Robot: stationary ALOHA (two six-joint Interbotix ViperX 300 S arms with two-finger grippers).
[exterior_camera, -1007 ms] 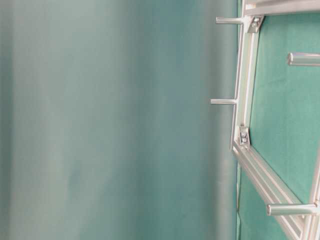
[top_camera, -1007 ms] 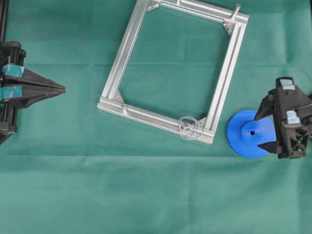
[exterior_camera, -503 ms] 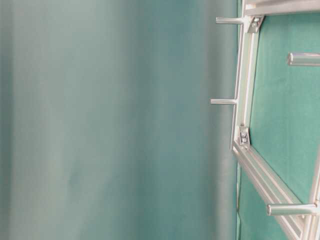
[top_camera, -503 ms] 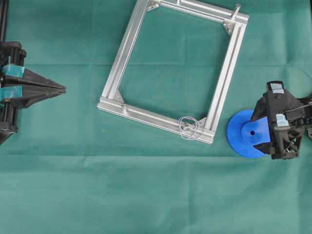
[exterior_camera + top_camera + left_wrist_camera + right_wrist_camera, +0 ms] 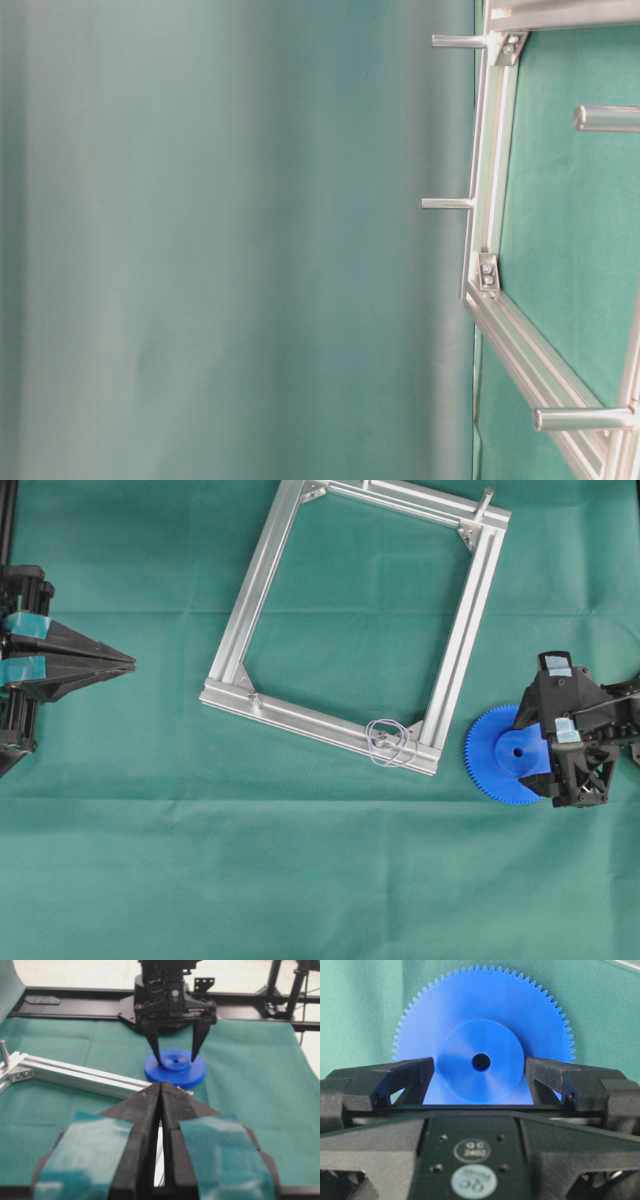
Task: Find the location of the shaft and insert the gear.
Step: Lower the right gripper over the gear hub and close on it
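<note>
The blue gear (image 5: 500, 765) lies flat on the green cloth just right of the aluminium frame (image 5: 257, 585). It also shows in the right wrist view (image 5: 485, 1005) and the left wrist view (image 5: 175, 1072). My right gripper (image 5: 537, 748) is open over it. Its fingers (image 5: 415, 1077) stand on either side of the raised hub, close to it but not clamped. Short silver shaft pins (image 5: 446, 203) stick out of the frame, and one stands at a corner (image 5: 487, 500). My left gripper (image 5: 130, 663) is shut and empty at the far left.
The rectangular frame lies tilted in the upper middle of the cloth. A thin wire loop (image 5: 390, 742) rests on its lower bar near the gear. Black rig rails (image 5: 75, 1002) border the far side in the left wrist view.
My right gripper has come lower and slightly left onto the gear, still open. The gear, the frame and my left arm have not moved.
</note>
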